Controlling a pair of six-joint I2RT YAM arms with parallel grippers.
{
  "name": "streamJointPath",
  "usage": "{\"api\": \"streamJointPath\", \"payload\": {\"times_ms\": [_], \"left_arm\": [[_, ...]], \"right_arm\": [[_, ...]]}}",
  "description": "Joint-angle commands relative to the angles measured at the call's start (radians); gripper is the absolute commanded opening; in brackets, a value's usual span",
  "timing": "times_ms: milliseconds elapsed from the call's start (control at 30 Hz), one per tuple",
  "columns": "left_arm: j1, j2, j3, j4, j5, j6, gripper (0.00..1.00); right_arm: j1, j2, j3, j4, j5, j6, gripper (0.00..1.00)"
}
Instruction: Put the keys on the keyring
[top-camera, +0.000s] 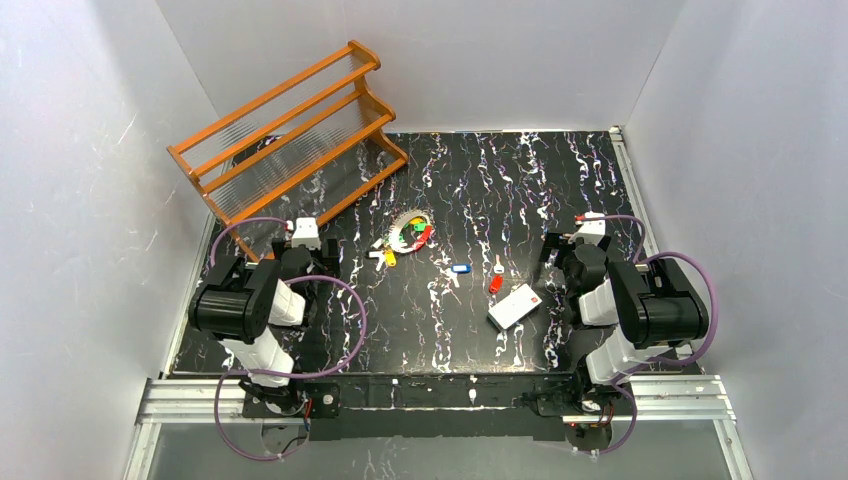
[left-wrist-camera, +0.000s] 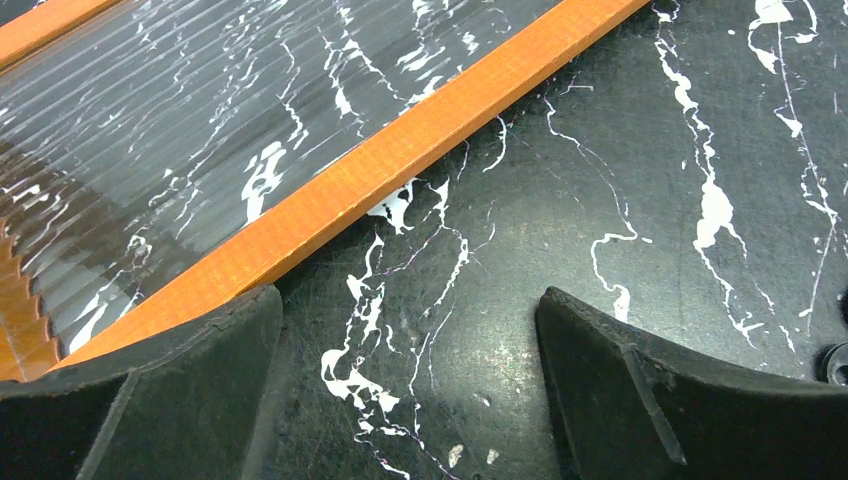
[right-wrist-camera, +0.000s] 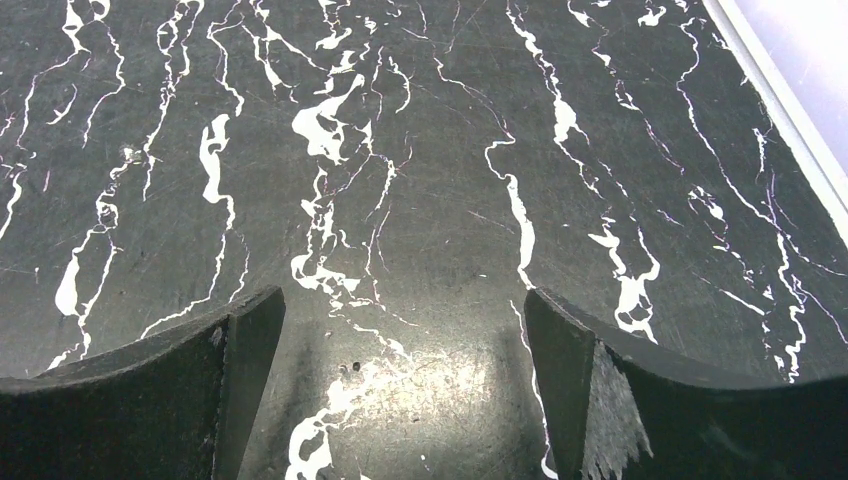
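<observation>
At the far left corner of the black marbled table (top-camera: 470, 180) stands an orange wooden rack (top-camera: 290, 135), set at a slant. Its lowest rail lies just ahead of the left gripper (left-wrist-camera: 410, 300). A flat white card (top-camera: 514, 305) with a red dot lies near the middle front, between the two arms and closer to the right one.

The keyring (top-camera: 410, 232) lies on the table right of the rack's near end, with green and red key heads gathered at it; whether they are threaded on cannot be told. A yellow key (top-camera: 389, 258) lies just beside the ring on its near left. A blue key (top-camera: 460, 268) lies apart toward the centre, and a red key (top-camera: 495, 284) lies just beyond the card.

The left gripper's jaws are spread wide over bare table, the ring off to its right. The right gripper (right-wrist-camera: 405, 300) is likewise spread wide and holds nothing, the red key and card off to its left.
</observation>
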Motion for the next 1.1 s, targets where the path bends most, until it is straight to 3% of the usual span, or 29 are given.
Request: {"api": "streamJointPath", "payload": {"times_ms": [0, 300, 400, 500, 633, 833, 933, 1067], "left_arm": [[0.007, -0.003, 0.017, 0.000, -0.007, -0.011, 0.98], [0.007, -0.008, 0.019, -0.004, -0.047, -0.026, 0.98], [0.005, -0.142, 0.056, -0.189, -0.001, -0.002, 0.98], [0.005, -0.321, 0.195, -0.580, -0.054, -0.140, 0.98], [0.005, -0.411, 0.334, -0.860, -0.076, -0.334, 0.98], [0.005, -0.400, 0.376, -0.920, 0.178, -0.448, 0.98], [0.006, -0.347, 0.393, -0.874, 0.376, -0.492, 0.98], [0.005, -0.250, 0.476, -0.919, 0.547, -0.516, 0.83]], "right_arm": [[-0.012, -0.008, 0.028, 0.021, -0.017, 0.003, 0.99], [-0.014, -0.009, 0.020, 0.033, -0.016, 0.003, 0.99], [-0.014, -0.098, -0.005, 0.028, -0.017, -0.003, 0.99], [-0.013, -0.335, 0.079, -0.350, -0.054, 0.081, 0.99], [-0.015, -0.502, 0.266, -0.817, 0.091, 0.478, 0.99], [-0.015, -0.593, 0.359, -1.064, 0.116, 0.616, 0.99], [-0.014, -0.609, 0.316, -1.025, -0.002, 0.565, 0.99], [-0.014, -0.586, 0.281, -0.992, -0.177, 0.552, 0.99]]}}
